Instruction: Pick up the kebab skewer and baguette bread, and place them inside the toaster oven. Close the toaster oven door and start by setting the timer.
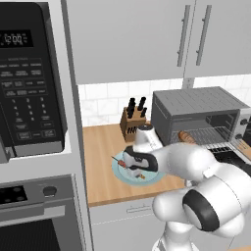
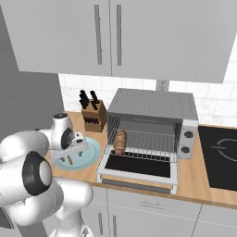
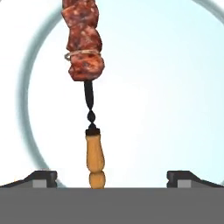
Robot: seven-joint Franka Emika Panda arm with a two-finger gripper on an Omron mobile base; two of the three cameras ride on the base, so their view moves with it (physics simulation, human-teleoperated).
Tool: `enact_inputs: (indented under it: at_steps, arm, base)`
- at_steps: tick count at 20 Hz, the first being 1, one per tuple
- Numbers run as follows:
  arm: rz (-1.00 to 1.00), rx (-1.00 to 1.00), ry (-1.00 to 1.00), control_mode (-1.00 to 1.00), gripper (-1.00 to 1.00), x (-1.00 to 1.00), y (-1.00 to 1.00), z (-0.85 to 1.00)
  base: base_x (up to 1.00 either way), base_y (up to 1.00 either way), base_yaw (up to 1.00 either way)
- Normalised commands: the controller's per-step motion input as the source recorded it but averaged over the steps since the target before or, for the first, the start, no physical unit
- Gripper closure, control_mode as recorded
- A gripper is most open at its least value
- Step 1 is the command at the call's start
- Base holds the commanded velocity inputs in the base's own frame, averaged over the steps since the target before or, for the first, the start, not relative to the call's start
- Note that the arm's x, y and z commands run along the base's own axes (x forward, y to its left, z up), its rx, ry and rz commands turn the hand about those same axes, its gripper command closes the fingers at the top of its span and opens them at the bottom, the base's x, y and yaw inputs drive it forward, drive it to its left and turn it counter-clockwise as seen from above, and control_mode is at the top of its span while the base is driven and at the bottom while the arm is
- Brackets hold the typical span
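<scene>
Over the plate [image 3: 30, 87], spread gripper [image 3: 112, 177] straddles the kebab skewer [image 3: 85, 52], apparently cropped above

Glowing "12:00" readable on the microwave [image 1: 30, 78] display, up and well left of the gripper [image 1: 133, 165]. Keypad labels beneath too blurred to read.

Arm bent forward and down from the base, elbow high, wrist pitched downward. End effector [image 3: 112, 177] points straight down, jaws spread wide, both dark fingertips [image 3: 41, 177] far apart with nothing between them touching either pad. End effector [image 1: 137, 164] hovers low; also seen at [image 2: 74, 149].
</scene>
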Motion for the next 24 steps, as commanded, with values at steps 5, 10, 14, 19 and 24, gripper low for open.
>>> enact_inputs:
  at_steps: [5, 10, 14, 19, 24]
  arm:
    - [0.00, 0.00, 0.03, -1.00, -1.00, 0.29, 0.03, -0.29]
    - [0.00, 0.00, 0.00, -1.00, -1.00, 0.00, 0.00, -0.34]
    - [0.00, 0.00, 0.00, -1.00, -1.00, -0.15, 0.00, -0.19]
    - [0.00, 0.00, -0.01, -1.00, 1.00, -0.06, 0.00, -0.25]
    - [-0.02, 0.00, 0.00, -1.00, 1.00, -0.20, -0.21, -0.21]
  base:
    - [0.00, 0.00, 0.00]
    - [0.00, 0.00, 0.00]
    - [0.00, 0.00, 0.00]
    - [0.00, 0.00, 0.00]
    - [0.00, 0.00, 0.00]
